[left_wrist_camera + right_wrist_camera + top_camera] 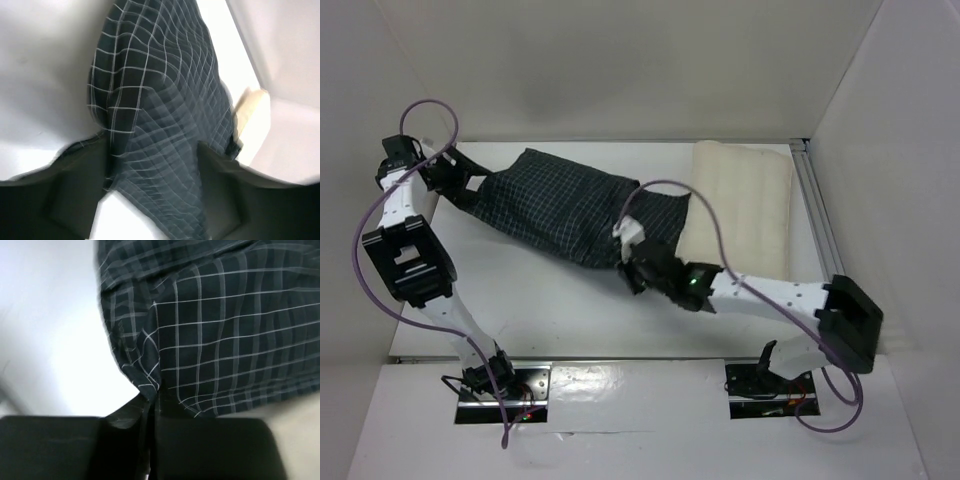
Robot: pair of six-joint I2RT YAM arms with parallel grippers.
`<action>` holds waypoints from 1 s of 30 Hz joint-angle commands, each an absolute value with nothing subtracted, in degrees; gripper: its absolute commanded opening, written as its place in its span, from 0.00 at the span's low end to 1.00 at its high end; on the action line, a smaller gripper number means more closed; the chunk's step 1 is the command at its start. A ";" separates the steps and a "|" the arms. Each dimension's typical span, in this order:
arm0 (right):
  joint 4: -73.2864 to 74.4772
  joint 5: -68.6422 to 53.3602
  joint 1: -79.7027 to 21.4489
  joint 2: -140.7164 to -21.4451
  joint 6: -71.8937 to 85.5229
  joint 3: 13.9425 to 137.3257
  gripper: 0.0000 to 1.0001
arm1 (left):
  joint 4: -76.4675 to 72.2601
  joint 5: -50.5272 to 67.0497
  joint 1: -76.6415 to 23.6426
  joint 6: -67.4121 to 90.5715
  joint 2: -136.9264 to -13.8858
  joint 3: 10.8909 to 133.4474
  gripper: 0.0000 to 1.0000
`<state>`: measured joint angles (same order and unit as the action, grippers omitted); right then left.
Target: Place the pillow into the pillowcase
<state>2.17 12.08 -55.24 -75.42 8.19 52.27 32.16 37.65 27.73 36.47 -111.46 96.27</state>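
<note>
Pillowcase [225,340] cloth is nipped in the right gripper [150,405]. Its jaws are closed tight on a fold at the case's near edge, as the right wrist view shows. From that pinch the checked fabric runs away to the far left, so the case's long axis lies on a diagonal across the table [570,310].

At the far-left end of that diagonal is the left gripper [150,150]. Its fingers stand wide apart with the cloth passing between them, straddled rather than clamped, so it grips nothing.

Just beyond the right gripper, and to its right, lies the pillow [745,195]. Its long axis runs from near to far, roughly crosswise to the case. Its left edge meets the case's right end, and the dark cloth overlaps it there. Whether any of the pillow sits inside cannot be told from above.

The right arm is plainly the nearer one to the pillow, while the left is well apart from it, a whole case-length off. The coming move likely turns on drawing that pinched edge nearer and slightly left.
</note>
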 commanded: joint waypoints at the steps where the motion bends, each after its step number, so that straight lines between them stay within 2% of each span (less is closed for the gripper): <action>1: 4.48 13.36 -64.67 -83.10 16.70 50.45 0.21 | 35.85 31.12 28.48 32.17 -109.25 100.01 0.86; 3: 6.93 16.59 -68.53 -86.91 17.48 52.37 0.66 | 39.00 29.45 28.48 30.77 -109.94 103.86 0.88; 5: 10.10 16.61 -68.55 -89.47 17.49 54.92 0.86 | 39.02 29.44 27.95 30.24 -109.95 104.50 0.88; 9: 11.51 19.16 -65.50 -86.23 16.18 55.72 0.89 | 42.00 30.77 23.13 24.81 -109.95 106.60 0.78; 10: 11.51 18.64 -64.00 -84.92 16.17 55.72 0.89 | 43.23 25.45 21.46 23.83 -109.95 106.61 0.75; 15: 17.21 20.39 -52.76 -77.97 19.33 57.65 0.92 | 45.35 13.38 7.52 20.65 -107.94 103.54 0.63; 17: 18.97 21.71 -44.94 -77.96 23.54 59.49 0.86 | 44.74 8.98 2.31 18.64 -107.93 101.26 0.61; 20: 22.93 17.25 -33.25 -79.53 27.93 62.48 0.79 | 44.74 6.59 -6.75 16.80 -110.12 100.63 0.63; 21: 22.94 15.92 -31.13 -80.32 28.47 64.14 0.78 | 44.74 8.42 -8.42 16.18 -112.22 100.63 0.66; 22: 22.94 14.95 -29.46 -81.46 28.48 64.86 0.78 | 44.74 10.00 -10.87 16.17 -113.45 100.63 0.72; 26: 21.80 10.82 -25.06 -83.31 27.69 66.71 0.78 | 42.46 7.56 -16.16 17.84 -116.37 101.34 0.72; 27: 21.80 9.51 -25.05 -83.93 27.16 68.28 0.78 | 42.45 3.82 -17.04 18.45 -117.06 101.34 0.71; 28: 21.80 8.80 -25.05 -85.68 27.16 68.99 0.75 | 42.45 2.04 -18.53 18.46 -117.07 101.34 0.71; 30: 22.32 6.43 -25.05 -87.53 27.16 69.70 0.60 | 43.24 -0.08 -18.54 18.98 -117.77 100.72 0.63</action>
